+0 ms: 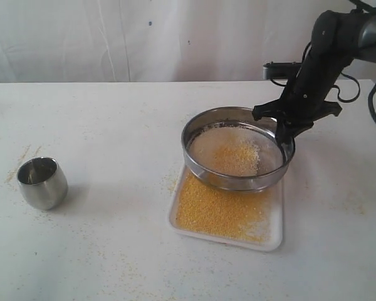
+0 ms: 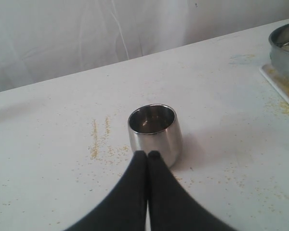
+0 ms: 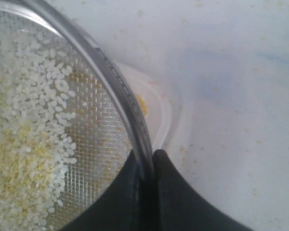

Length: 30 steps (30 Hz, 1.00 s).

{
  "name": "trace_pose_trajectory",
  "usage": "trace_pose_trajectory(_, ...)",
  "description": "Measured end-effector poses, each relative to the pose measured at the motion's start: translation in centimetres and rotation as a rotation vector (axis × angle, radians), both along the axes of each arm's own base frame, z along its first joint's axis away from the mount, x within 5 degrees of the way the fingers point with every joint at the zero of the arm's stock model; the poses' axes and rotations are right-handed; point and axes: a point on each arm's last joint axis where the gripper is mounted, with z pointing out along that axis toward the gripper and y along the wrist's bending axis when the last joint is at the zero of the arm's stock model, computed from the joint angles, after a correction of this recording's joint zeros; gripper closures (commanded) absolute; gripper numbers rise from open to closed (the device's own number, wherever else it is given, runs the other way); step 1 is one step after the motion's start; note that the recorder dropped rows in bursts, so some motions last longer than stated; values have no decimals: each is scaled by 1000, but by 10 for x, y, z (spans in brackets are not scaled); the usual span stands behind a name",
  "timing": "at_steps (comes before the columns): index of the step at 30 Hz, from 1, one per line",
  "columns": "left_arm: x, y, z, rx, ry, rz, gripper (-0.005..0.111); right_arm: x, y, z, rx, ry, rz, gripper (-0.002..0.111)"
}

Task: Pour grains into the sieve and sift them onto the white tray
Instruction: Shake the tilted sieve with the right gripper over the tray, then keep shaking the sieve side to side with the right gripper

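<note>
The round steel sieve point(image 1: 237, 150) hangs tilted over the white tray point(image 1: 273, 237). My right gripper point(image 1: 282, 133) is shut on the sieve's rim point(image 3: 116, 82) at its right side, one finger inside and one outside. White and yellow grains point(image 1: 233, 155) lie on the mesh point(image 3: 94, 144). A golden-yellow layer of grains point(image 1: 218, 210) covers the tray under the sieve. My left gripper point(image 2: 148, 155) is shut with nothing in it, its tips well short of the small steel cup point(image 2: 154, 131). The left gripper does not show in the exterior view.
The small steel cup point(image 1: 42, 182) stands upright at the table's left. Loose grains are scattered on the white table point(image 1: 113, 251) around the cup and beside the tray. A white curtain point(image 1: 144, 37) closes the back.
</note>
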Motion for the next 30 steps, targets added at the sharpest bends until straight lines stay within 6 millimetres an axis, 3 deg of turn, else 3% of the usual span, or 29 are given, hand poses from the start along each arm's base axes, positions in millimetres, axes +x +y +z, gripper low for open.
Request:
trace_pose_trajectory(4,0,0,0,0,0,0,107,0,1,-1,-5,12,-60,108)
trace_pose_trajectory(8,0,0,0,0,0,0,107,-1,1,0,9,5,19,108)
trace_pose_trajectory(11,0,0,0,0,0,0,107,-1,0,-1,-1,22,-52,108)
trace_pose_trajectory(15,0,0,0,0,0,0,107,-5,7,0,72,46,84,108)
trace_pose_trajectory(18,0,0,0,0,0,0,107,-4,9,0,40,45,-21,108)
trace_pose_trajectory(22,0,0,0,0,0,0,107,-7,7,2,48,46,109,108)
trace_pose_trajectory(25,0,0,0,0,0,0,107,-6,5,2,12,53,-7,108)
trace_pose_trajectory(28,0,0,0,0,0,0,107,-5,4,4,20,21,66,108)
trace_pose_trajectory(30,0,0,0,0,0,0,107,-5,1,6,-8,26,24,108)
